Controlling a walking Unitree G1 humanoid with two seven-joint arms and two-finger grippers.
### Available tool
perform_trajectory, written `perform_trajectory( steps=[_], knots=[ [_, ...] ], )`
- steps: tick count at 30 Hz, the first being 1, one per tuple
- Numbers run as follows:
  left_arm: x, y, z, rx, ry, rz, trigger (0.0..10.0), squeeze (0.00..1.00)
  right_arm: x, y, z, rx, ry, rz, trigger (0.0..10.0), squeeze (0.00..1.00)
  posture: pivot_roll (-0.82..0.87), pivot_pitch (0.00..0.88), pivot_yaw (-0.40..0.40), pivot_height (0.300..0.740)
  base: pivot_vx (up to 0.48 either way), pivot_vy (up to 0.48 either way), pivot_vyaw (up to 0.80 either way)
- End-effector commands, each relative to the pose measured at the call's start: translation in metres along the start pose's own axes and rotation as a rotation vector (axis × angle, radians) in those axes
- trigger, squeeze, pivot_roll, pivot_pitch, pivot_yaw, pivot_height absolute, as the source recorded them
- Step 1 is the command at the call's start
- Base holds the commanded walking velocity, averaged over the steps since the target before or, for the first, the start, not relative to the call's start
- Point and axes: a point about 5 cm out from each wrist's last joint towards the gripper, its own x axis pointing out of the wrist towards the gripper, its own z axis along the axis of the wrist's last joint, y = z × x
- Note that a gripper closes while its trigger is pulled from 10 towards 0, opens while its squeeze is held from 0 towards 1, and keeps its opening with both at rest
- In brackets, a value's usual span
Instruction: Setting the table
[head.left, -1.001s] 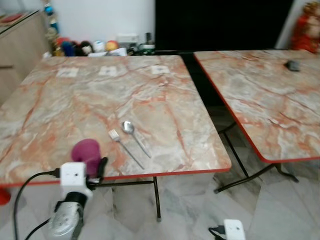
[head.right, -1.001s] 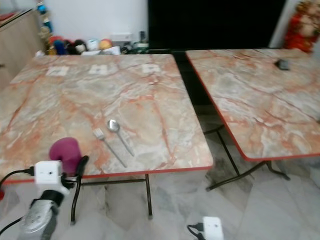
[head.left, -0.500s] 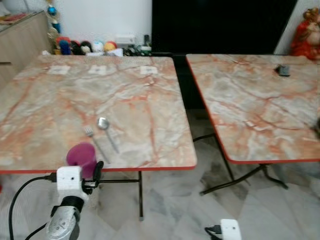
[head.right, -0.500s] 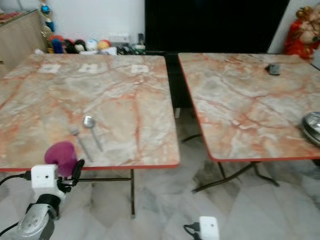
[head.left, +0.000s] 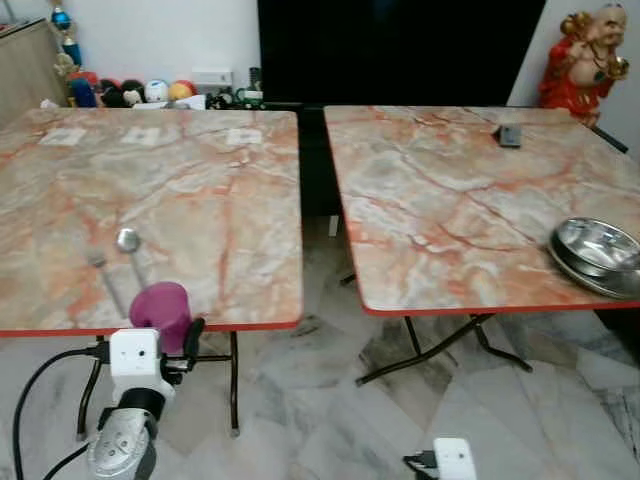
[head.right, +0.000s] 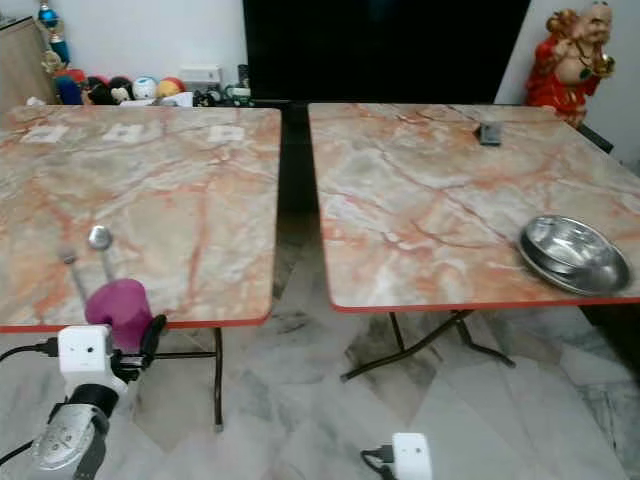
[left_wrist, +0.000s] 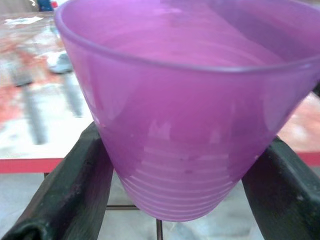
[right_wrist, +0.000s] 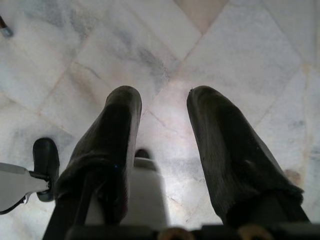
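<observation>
Left wrist view: translucent purple ribbed cup (left_wrist: 185, 125) clamped between left jaws; right jaws apart.

No writing, brand, number or sign can be read in any of the views. Three small white squares (head.left: 142, 136) lie along the far edge of the left table (head.left: 230, 200), in the upper left of the head views, but they are too small and pale to show any lettering.
</observation>
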Motion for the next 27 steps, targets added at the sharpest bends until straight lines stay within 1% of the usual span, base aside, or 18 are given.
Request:
perform_trajectory(
  steps=[1, 27],
  knots=[
    [0.0012, -0.0035, 0.0028, -0.006, -0.011, -0.011, 10.0, 0.00, -0.0007, -0.0087, -0.0022, 0.000, 0.010, -0.023, 10.0, 0.00, 0.05, 0.043, 0.000, 0.740, 0.000, -0.390, 0.00],
    [0.0001, -0.0046, 0.0029, -0.012, -0.006, -0.019, 10.0, 0.00, -0.0008, -0.0100, -0.0025, -0.006, 0.010, -0.031, 10.0, 0.00, 0.04, 0.051, -0.001, 0.740, 0.000, -0.394, 0.00]
  ],
)
